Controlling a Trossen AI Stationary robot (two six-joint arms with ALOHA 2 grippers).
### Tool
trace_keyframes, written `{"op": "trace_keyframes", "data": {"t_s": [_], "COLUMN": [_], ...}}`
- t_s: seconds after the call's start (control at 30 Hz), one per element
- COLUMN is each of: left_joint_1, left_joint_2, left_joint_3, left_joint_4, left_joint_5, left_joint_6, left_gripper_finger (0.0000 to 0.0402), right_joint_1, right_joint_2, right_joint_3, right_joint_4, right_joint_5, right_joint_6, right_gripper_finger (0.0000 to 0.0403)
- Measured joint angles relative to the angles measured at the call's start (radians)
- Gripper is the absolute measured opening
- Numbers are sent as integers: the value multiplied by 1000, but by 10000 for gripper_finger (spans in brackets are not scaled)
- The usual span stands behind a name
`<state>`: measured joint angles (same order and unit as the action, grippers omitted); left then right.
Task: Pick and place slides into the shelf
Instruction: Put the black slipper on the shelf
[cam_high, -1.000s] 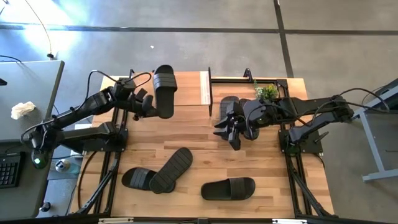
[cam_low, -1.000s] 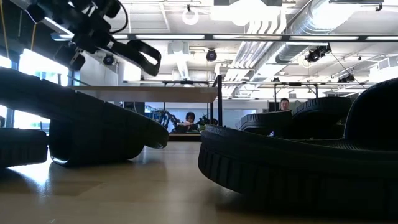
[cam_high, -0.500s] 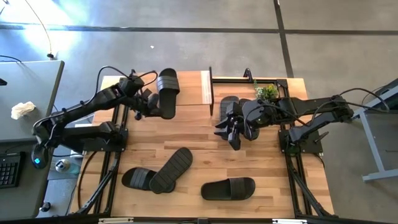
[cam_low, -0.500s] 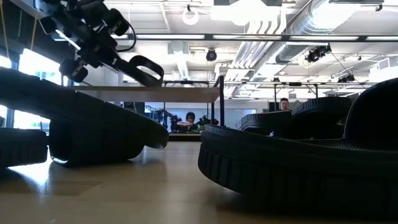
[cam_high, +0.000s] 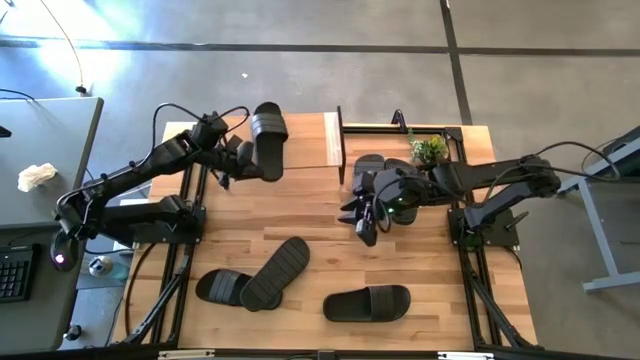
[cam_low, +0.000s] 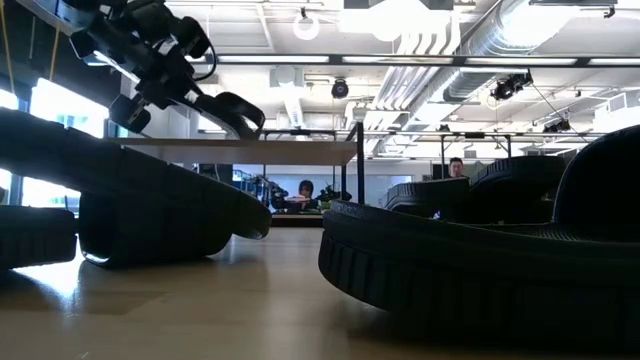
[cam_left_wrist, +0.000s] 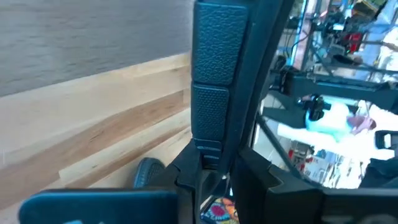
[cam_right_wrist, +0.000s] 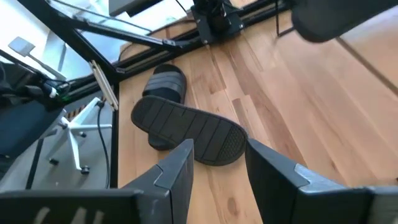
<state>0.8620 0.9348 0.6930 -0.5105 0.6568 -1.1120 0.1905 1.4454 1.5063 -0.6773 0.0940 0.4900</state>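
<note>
My left gripper (cam_high: 238, 160) is shut on one black slide (cam_high: 267, 140) and holds it over the light wood top board (cam_high: 305, 140) of the shelf, at the table's far left. In the low view this slide (cam_low: 228, 110) hangs just above the board (cam_low: 250, 151). My right gripper (cam_high: 363, 222) hovers open over the middle of the table, with nothing between its fingers (cam_right_wrist: 177, 167). Below it, one slide (cam_high: 276, 272) leans with one end on another (cam_high: 220, 288). A third slide (cam_high: 367, 303) lies flat near the front edge. Another slide (cam_high: 369, 165) is partly hidden under the right arm. My left gripper pinches the slide's sole (cam_left_wrist: 208, 146) between its two fingers, near the slide's near end. The fingers come slanting down from the table's left. The slide runs on away from them, sole down and tilted, lifted clear of the shelf board.
The shelf's thin black frame (cam_high: 400, 127) runs on to the right of the board, with a small green plant (cam_high: 430, 148) at its far right. Black rails (cam_high: 185, 260) line the table's left and right sides. Bare wood lies between the shelf and the near slides.
My left gripper has carried the slide a little toward the table's far edge and down toward the shelf's board, still shut on it. My right gripper has sunk a little and shifted toward the table's left, staying open.
</note>
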Motion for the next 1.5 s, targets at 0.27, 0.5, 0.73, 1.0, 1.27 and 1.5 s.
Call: {"op": "trace_keyframes", "data": {"t_s": [0.27, 0.5, 0.73, 1.0, 1.27, 1.5], "left_joint_1": [17, 17, 17, 15, 15, 15], "left_joint_2": [0, -1, -1, -1, -5, -41], "left_joint_3": [0, 0, 0, 0, 0, 0], "left_joint_4": [-33, -32, -30, -30, -77, -136], "left_joint_5": [-5, -33, -53, -15, 49, 119], "left_joint_6": [5, 6, 9, 8, 8, 50], "left_gripper_finger": [58, 72, 123, 191, 216, 213], "right_joint_1": [0, 0, 0, 0, 0, 0], "right_joint_2": [45, 48, 48, 48, 48, 48], "right_joint_3": [0, 0, 0, 0, 0, 0], "right_joint_4": [5, 8, 9, 9, 9, -28], "right_joint_5": [-29, -29, -32, -32, -45, -154], "right_joint_6": [0, 0, 3, 7, 20, 49], "right_gripper_finger": [135, 135, 135, 135, 135, 135]}}
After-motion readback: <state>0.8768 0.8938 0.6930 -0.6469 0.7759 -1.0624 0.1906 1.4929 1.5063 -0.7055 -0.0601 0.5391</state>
